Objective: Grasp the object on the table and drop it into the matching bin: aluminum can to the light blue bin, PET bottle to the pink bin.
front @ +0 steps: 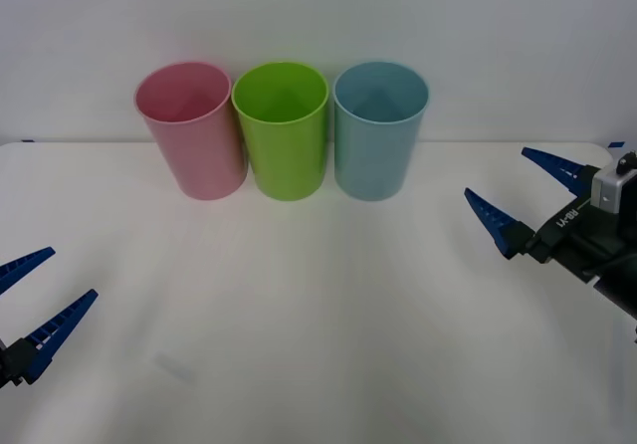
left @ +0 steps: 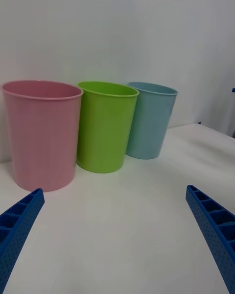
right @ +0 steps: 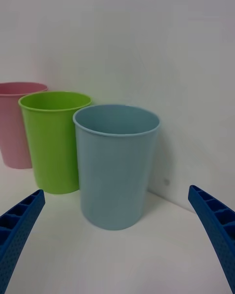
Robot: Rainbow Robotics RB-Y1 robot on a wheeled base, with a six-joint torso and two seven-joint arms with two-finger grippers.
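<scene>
Standing in a row at upper centre of the table (front: 318,315): pink bin (front: 191,130), green bin (front: 284,130), light blue bin (front: 378,130). Right gripper (front: 528,190), marked "RB-Y1", wide open, empty, right edge beside the light blue bin. Left gripper (front: 40,290), wide open, empty, lower left.

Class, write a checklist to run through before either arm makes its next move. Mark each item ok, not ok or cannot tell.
1. Left gripper jaws open, holding nothing: ok.
2. Right gripper jaws open, holding nothing: ok.
3. Blue bin upright, mouth open upward: ok.
4. Pink bin upright, mouth open upward: ok.
5. Where the can lies: cannot tell.
</scene>
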